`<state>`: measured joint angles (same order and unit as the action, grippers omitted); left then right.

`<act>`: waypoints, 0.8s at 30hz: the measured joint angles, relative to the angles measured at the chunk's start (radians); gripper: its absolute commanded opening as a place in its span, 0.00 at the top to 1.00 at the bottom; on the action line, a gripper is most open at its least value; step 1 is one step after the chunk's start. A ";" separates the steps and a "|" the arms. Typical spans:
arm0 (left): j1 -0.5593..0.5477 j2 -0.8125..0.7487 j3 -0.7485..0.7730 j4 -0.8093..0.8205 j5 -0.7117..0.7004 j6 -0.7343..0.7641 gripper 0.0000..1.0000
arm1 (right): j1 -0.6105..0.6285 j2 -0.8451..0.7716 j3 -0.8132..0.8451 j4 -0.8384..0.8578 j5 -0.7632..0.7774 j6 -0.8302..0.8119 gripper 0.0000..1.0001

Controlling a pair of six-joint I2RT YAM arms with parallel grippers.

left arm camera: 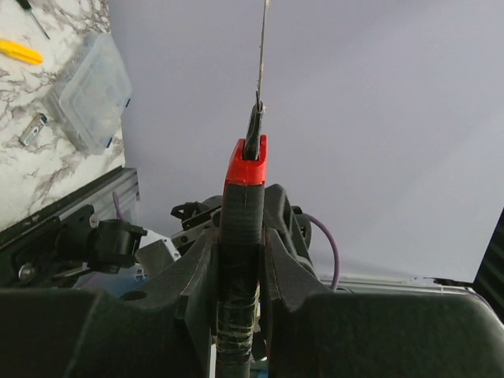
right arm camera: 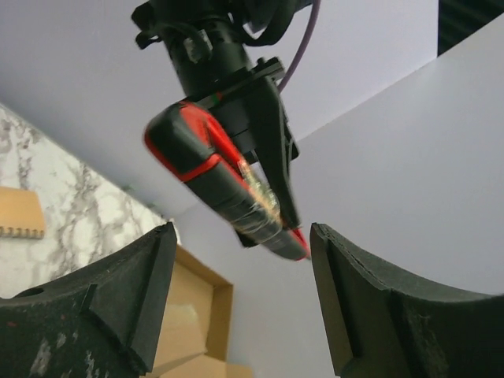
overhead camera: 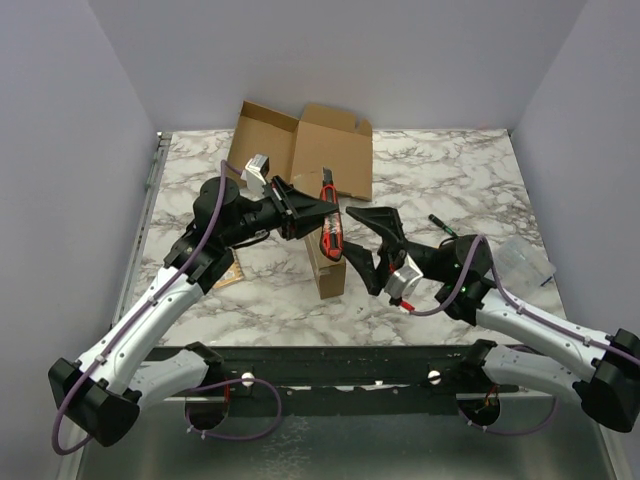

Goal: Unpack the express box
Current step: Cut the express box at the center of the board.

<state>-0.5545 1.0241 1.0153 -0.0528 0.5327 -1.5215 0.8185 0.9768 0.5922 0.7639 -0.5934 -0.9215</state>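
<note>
Gripping red/blk knife (overhead camera: 331, 235) in L claw (overhead camera: 318, 214), above tabletop (overhead camera: 450, 170) ctr. Holding R claw (overhead camera: 369, 247) released, jaws wide, just beside knife. Seeing express box (overhead camera: 300, 150), flaps open, at tabletop's far edge.

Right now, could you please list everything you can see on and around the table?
Table: one, white-grey marble, under everything.
Utility knife: one, red and black, held above centre.
Open cardboard box: one, brown, back centre.
Cardboard piece: one, brown, centre, below the knife.
Plastic case: one, clear, right edge.
Thin tool: one, black, right of centre.
Yellow item: one, beside the case.
Left gripper: one, black, shut on knife.
Right gripper: one, black, open, facing knife.
</note>
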 measured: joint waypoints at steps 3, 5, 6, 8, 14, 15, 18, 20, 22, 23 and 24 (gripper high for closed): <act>0.000 -0.013 -0.014 -0.003 0.008 -0.015 1.00 | 0.004 0.036 0.053 -0.003 -0.022 -0.055 0.40; 0.000 -0.016 -0.017 -0.007 0.011 -0.021 1.00 | 0.008 0.060 0.080 -0.005 -0.033 -0.084 0.43; 0.000 -0.016 -0.017 -0.009 0.013 -0.025 1.00 | 0.012 0.069 0.091 -0.008 -0.039 -0.100 0.44; 0.000 -0.016 -0.018 -0.010 0.017 -0.031 1.00 | 0.020 0.085 0.108 -0.025 -0.045 -0.136 0.49; 0.002 -0.016 -0.031 -0.015 0.020 -0.044 1.00 | 0.042 0.113 0.121 -0.061 -0.051 -0.240 0.50; 0.003 -0.016 -0.032 -0.018 0.020 -0.045 1.00 | 0.045 0.119 0.123 -0.064 -0.052 -0.256 0.47; 0.005 -0.016 -0.032 -0.020 0.020 -0.049 1.00 | 0.053 0.132 0.124 -0.065 -0.052 -0.293 0.38; 0.003 -0.016 -0.032 -0.020 0.022 -0.051 1.00 | 0.064 0.140 0.125 -0.069 -0.052 -0.318 0.45; 0.003 -0.016 -0.032 -0.025 0.025 -0.049 1.00 | 0.073 0.144 0.125 -0.071 -0.048 -0.353 0.62; 0.003 -0.015 -0.032 -0.029 0.027 -0.049 1.00 | 0.075 0.145 0.127 -0.070 -0.044 -0.369 0.66; 0.005 -0.015 -0.032 -0.032 0.027 -0.048 1.00 | 0.076 0.145 0.127 -0.070 -0.042 -0.382 0.68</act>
<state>-0.5495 1.0092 0.9829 -0.0849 0.5598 -1.5700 0.8940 1.1221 0.7193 0.6941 -0.6350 -1.3037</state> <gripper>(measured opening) 0.246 0.431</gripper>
